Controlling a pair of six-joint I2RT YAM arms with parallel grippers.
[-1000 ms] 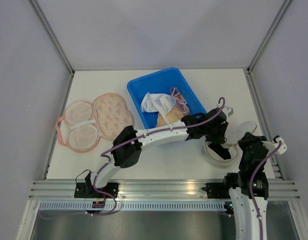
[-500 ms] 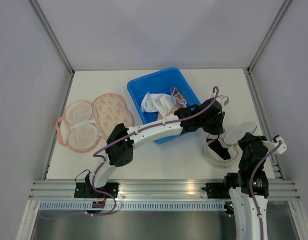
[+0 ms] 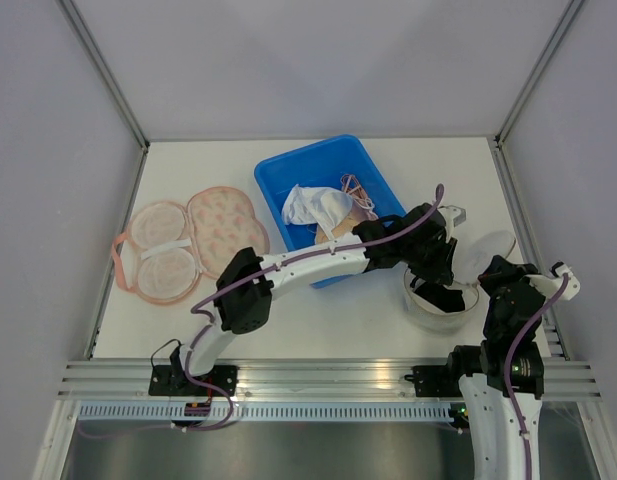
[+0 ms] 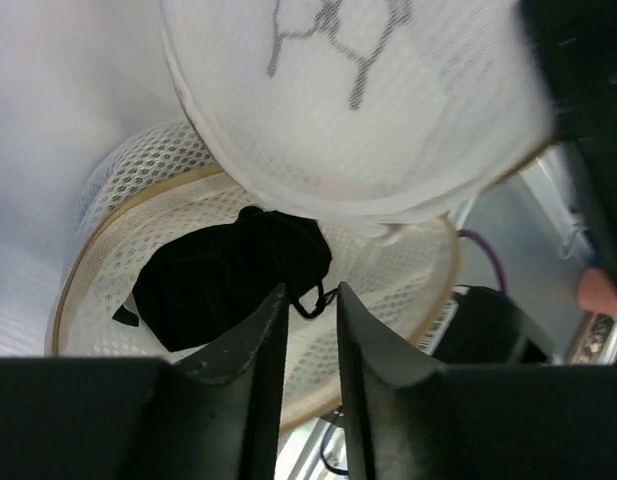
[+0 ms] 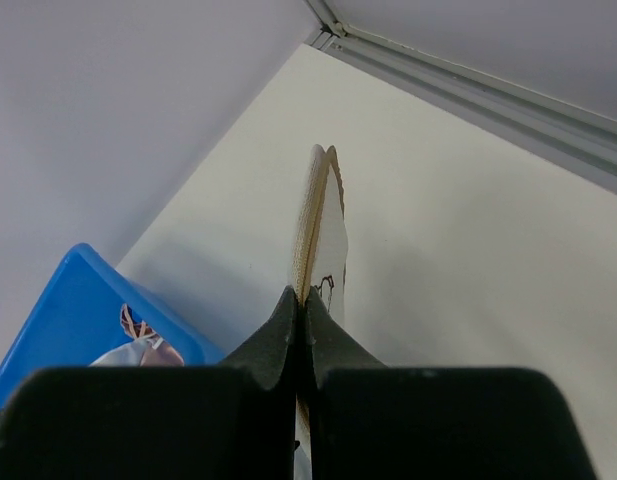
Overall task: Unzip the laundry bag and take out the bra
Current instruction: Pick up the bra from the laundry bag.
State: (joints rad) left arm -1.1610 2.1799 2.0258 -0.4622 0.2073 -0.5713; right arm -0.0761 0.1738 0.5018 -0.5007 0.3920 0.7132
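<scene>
The laundry bag (image 3: 428,308) is a round white mesh case at the right of the table, standing unzipped. Its lid (image 3: 485,250) is tipped up, and my right gripper (image 3: 500,278) is shut on the lid's zipped rim (image 5: 323,225). A black bra (image 4: 228,282) lies bunched inside the mesh base (image 4: 398,320). My left gripper (image 4: 311,300) hangs just above it, jaws a little open with nothing between them. A black strap loop sits right at the fingertips (image 4: 273,310). The lid (image 4: 368,110) fills the top of the left wrist view.
A blue bin (image 3: 278,175) holding white and peach garments stands mid-table, close beside the left arm. A pink flowered double-cup laundry case (image 3: 193,240) lies open at the left. Aluminium rails run along the near and right table edges.
The left gripper's jaws have parted slightly; it lifted away from the bag and came back down over it. The right gripper has tipped the lid up further.
</scene>
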